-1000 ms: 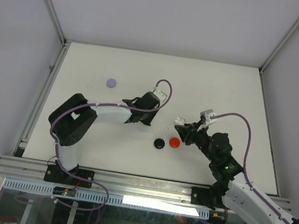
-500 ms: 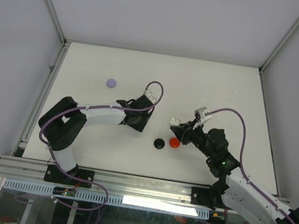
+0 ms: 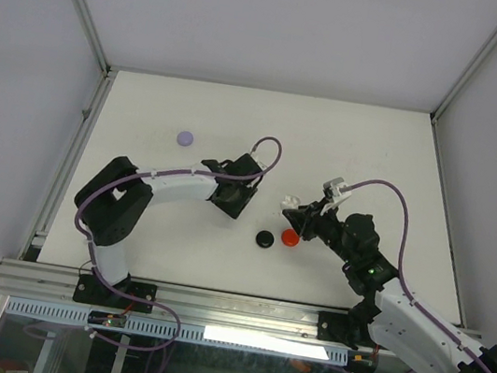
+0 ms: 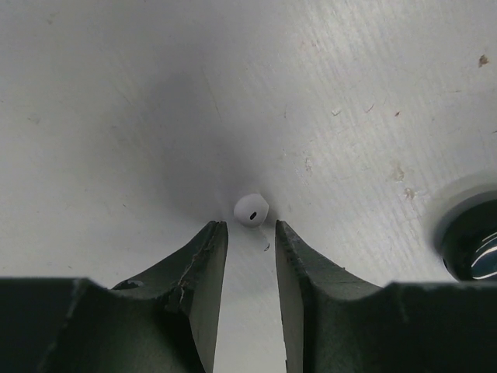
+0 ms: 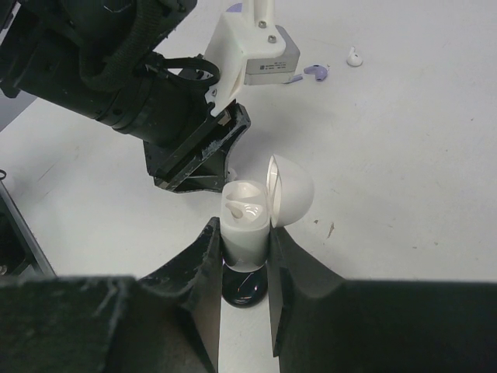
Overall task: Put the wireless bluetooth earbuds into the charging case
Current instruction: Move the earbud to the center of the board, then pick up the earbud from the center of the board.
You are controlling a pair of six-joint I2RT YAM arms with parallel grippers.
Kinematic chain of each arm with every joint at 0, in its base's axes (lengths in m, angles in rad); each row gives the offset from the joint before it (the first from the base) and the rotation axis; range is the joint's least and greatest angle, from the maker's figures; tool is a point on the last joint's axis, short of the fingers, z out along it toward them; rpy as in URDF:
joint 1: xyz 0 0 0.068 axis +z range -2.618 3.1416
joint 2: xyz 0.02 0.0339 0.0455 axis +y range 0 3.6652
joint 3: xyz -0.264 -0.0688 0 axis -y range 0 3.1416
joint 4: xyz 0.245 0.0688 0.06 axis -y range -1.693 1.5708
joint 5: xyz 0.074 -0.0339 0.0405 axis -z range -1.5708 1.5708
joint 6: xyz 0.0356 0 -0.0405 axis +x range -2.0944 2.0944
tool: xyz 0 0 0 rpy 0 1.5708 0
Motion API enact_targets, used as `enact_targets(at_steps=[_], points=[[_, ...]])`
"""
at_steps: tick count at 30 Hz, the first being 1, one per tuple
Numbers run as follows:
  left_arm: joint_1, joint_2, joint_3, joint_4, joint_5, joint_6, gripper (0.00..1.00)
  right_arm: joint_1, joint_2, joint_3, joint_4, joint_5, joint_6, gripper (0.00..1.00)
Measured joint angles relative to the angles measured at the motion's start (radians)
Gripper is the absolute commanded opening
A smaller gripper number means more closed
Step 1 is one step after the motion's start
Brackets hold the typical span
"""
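The left hand (image 4: 248, 227) is hovering low over the surface (image 4: 116, 93), its jaws a little apart and grasping nothing. The white earbud (image 4: 251, 210) is lying just beyond the tips, not between them. The right hand (image 5: 243, 231) is clenching the white charging case (image 5: 247, 242), whose lid (image 5: 291, 190) is standing open. If the left jaws are closing from here, I think they are catching only the rounded edge, and the bud is squirting away across the smooth surface.
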Motion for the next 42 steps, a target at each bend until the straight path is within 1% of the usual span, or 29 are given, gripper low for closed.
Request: enact_targets(at_steps=[6,11,25,29,32,35,42], points=[[0.000,0.032,0.027,-0.021,0.018,0.029,0.27,0.000,0.000,0.000,0.001,0.000,0.000,0.00],[0.000,0.053,0.053,-0.031,0.018,0.044,0.27,0.000,0.000,0.000,0.001,0.000,0.000,0.00],[0.001,0.060,0.064,-0.035,0.014,0.047,0.09,0.000,0.021,0.000,0.006,-0.001,0.000,0.00],[0.001,0.050,0.064,-0.048,-0.013,0.044,0.09,0.000,0.037,0.000,0.029,-0.002,0.000,0.00],[0.002,0.007,0.063,-0.057,-0.044,0.038,0.09,-0.001,0.051,0.000,0.060,-0.116,-0.021,0.00],[0.002,-0.061,0.063,-0.056,-0.071,0.024,0.08,0.008,0.064,0.000,0.107,-0.187,-0.050,0.00],[0.002,-0.221,0.073,-0.043,-0.122,0.001,0.04,0.036,0.097,0.000,0.244,-0.216,-0.131,0.00]])
